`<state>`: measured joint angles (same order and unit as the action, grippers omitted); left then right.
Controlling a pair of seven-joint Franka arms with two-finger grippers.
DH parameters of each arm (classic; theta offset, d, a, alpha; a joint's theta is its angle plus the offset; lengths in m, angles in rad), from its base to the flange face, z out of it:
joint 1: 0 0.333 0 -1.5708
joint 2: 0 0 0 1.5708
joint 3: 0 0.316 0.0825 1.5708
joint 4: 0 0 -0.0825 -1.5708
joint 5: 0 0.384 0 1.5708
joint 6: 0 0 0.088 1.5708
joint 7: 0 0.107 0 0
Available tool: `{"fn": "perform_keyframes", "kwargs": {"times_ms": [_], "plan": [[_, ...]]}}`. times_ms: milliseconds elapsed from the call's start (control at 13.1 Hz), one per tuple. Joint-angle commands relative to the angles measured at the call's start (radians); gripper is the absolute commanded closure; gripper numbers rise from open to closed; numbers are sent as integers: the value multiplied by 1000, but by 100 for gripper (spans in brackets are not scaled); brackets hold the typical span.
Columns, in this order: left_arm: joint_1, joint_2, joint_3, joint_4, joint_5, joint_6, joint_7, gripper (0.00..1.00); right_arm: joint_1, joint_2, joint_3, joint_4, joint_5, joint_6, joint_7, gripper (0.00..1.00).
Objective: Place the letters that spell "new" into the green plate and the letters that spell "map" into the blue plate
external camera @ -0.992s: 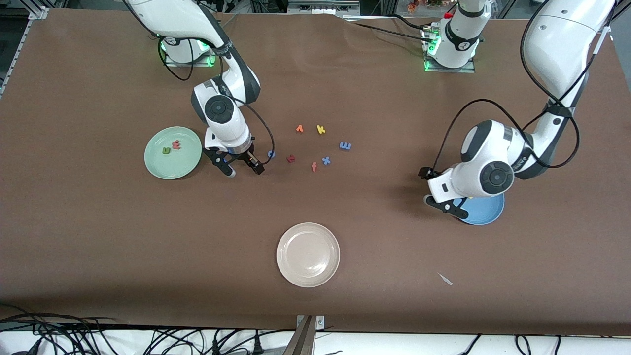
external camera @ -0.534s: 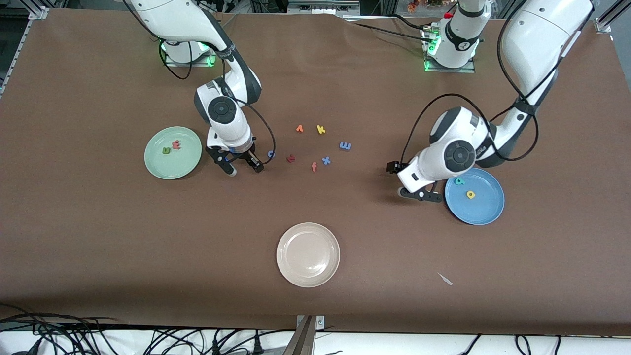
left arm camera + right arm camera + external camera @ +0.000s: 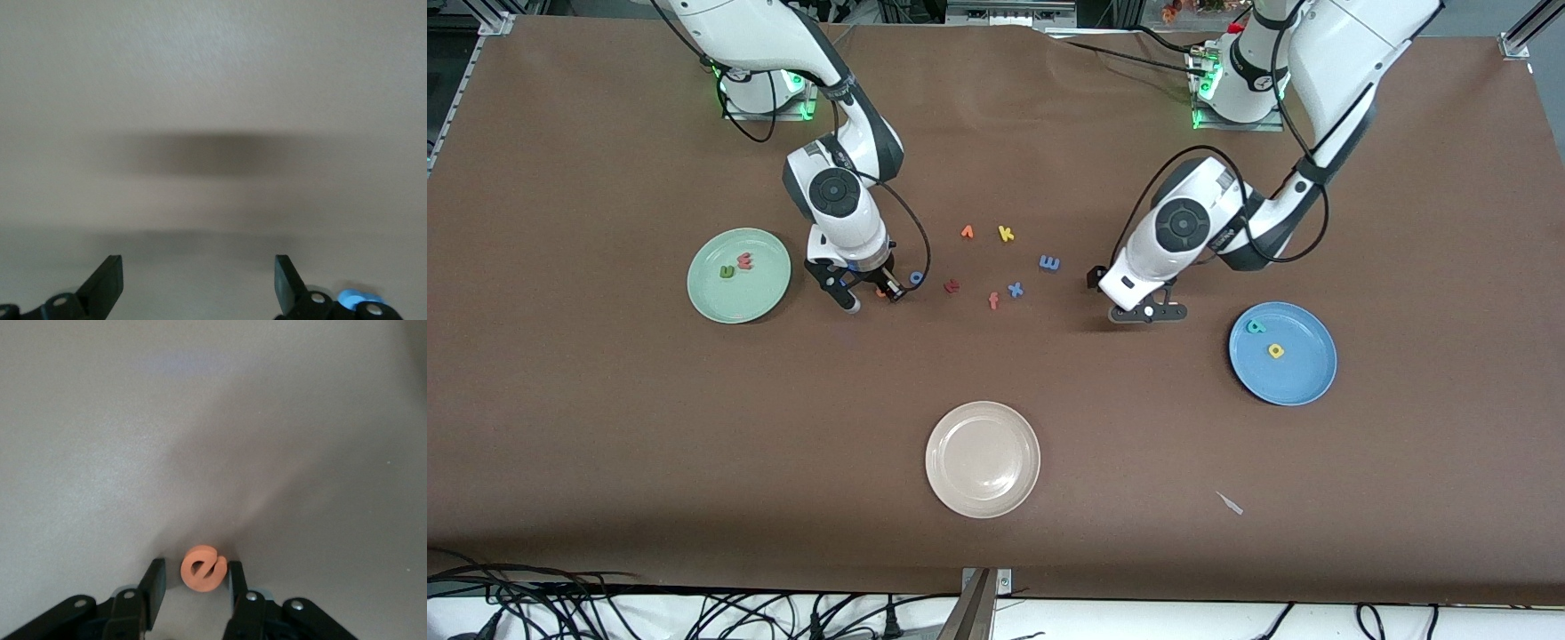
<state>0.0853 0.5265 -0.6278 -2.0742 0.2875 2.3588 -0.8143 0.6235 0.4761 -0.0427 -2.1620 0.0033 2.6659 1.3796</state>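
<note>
My right gripper (image 3: 871, 300) is down at the table between the green plate (image 3: 756, 298) and the loose letters. Its fingers stand close around the orange e (image 3: 202, 569), which lies flat on the table. One finger touches the e and a small gap shows at the other. The green n (image 3: 727, 271) and pinkish-red w (image 3: 744, 260) lie in the green plate. The teal p (image 3: 1256, 327) and yellow a (image 3: 1276, 351) lie in the blue plate (image 3: 1303, 373). The blue m (image 3: 1049, 262) is on the table. My left gripper (image 3: 1149, 313) hangs open over bare table between the m and the blue plate.
Loose letters lie mid-table: a blue o (image 3: 916, 278), a dark red letter (image 3: 951, 285), a salmon f (image 3: 993, 300), a blue x (image 3: 1015, 289), an orange wedge (image 3: 967, 232) and a yellow k (image 3: 1006, 233). A beige plate (image 3: 983, 459) sits nearer the front camera.
My left arm swung from over the blue plate toward the middle of the table, uncovering the p and a. My right gripper's fingers narrowed around the orange e.
</note>
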Motion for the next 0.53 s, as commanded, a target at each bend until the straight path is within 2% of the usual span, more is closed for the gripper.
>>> {"fn": "perform_keyframes", "kwargs": {"times_ms": [0, 153, 229, 305, 381, 458], "plan": [[-34, -22, -3, -23, 27, 16, -164, 0, 5, -7, -9, -18, 7, 17, -14, 50], [-85, 10, -3, -9, 21, 28, -296, 0, 5, -7, -9, -19, 7, 17, -17, 52], [-100, 21, -3, -9, 21, 61, -360, 0, 5, -5, -9, -19, 7, 19, -19, 70], [-111, 29, -3, -9, 13, 82, -423, 0, 5, -5, -9, -19, 7, 17, -23, 81], [-127, 39, -3, -7, 12, 88, -481, 0, 5, -11, -9, -18, 7, 13, -40, 96], [-143, 46, -3, -6, 10, 102, -534, 0, 4, -23, -13, -13, 9, 5, -63, 99]]}}
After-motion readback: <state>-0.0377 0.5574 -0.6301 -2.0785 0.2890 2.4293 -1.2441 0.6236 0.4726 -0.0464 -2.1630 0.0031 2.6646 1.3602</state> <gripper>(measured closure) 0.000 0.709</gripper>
